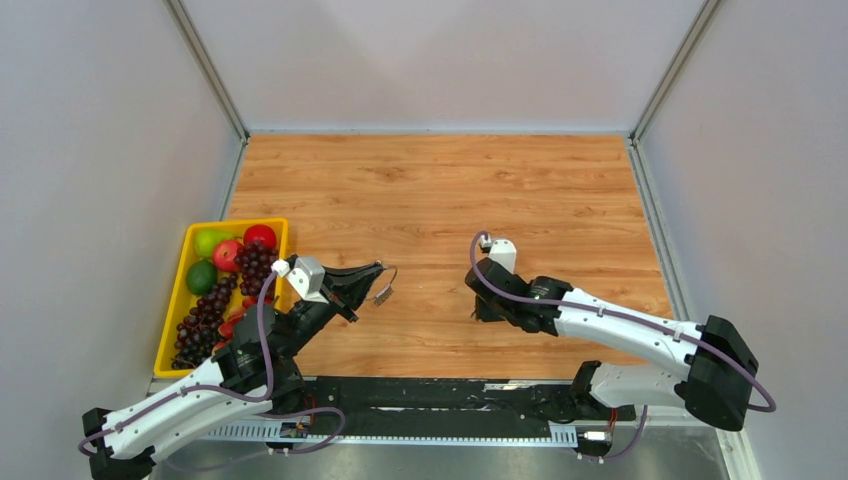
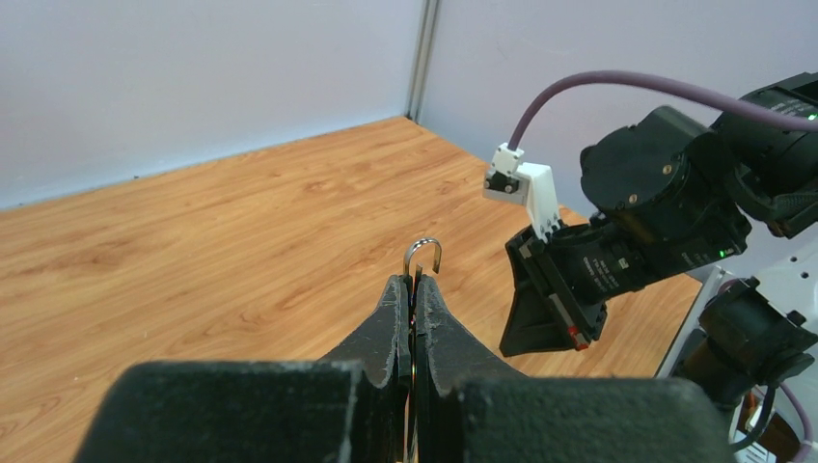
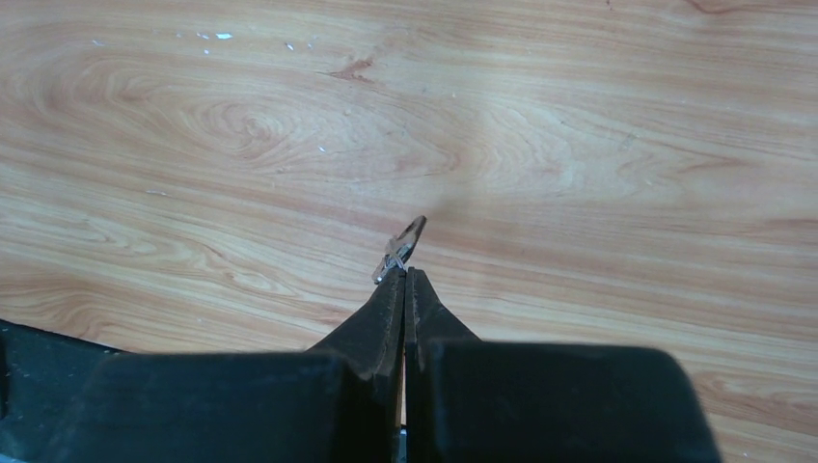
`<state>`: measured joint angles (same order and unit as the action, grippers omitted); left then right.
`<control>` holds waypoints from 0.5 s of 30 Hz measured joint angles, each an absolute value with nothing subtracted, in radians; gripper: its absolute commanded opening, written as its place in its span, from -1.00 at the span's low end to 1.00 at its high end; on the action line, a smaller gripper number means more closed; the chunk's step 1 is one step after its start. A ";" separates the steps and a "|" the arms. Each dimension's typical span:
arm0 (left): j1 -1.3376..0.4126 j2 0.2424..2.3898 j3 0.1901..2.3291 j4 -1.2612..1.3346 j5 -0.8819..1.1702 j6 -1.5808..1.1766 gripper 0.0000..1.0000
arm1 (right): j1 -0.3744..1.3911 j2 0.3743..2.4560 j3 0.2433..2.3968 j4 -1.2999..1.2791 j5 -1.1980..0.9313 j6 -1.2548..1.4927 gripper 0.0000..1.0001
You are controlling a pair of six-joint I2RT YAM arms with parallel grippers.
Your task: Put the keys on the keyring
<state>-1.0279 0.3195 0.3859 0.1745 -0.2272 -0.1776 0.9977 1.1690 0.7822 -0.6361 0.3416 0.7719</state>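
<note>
My left gripper (image 1: 374, 276) is shut on the keyring (image 1: 389, 272), a thin silver wire ring, left of the table's middle. A small silver key (image 1: 382, 294) hangs from it. In the left wrist view only a short arc of the keyring (image 2: 422, 253) pokes out past the closed fingertips of the left gripper (image 2: 414, 282). My right gripper (image 3: 404, 276) is shut on a small silver key (image 3: 401, 247), whose end sticks out just above the wooden table. From above, the right gripper (image 1: 481, 303) points down, a short way right of the ring.
A yellow tray (image 1: 180, 290) with grapes, apples and green fruit stands at the left edge beside my left arm. Grey walls close the wooden table (image 1: 450, 190) on three sides. The right arm's wrist (image 2: 627, 251) looms close in the left wrist view.
</note>
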 measured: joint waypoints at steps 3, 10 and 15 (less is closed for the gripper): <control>-1.028 0.319 0.386 0.175 -0.228 -0.178 -0.99 | 1.028 1.201 0.774 -0.638 0.378 0.781 -1.00; -1.028 0.323 0.386 0.175 -0.227 -0.178 -0.99 | 1.092 1.304 0.764 -0.625 0.403 0.788 -1.00; -1.028 0.323 0.386 0.175 -0.227 -0.178 -0.99 | 1.129 1.327 0.764 -0.610 0.411 0.792 -1.00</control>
<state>-1.0279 0.3225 0.3859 0.1745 -0.2272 -0.1780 1.1286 1.3273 0.7639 -0.6098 0.4114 0.7918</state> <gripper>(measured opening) 0.017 0.003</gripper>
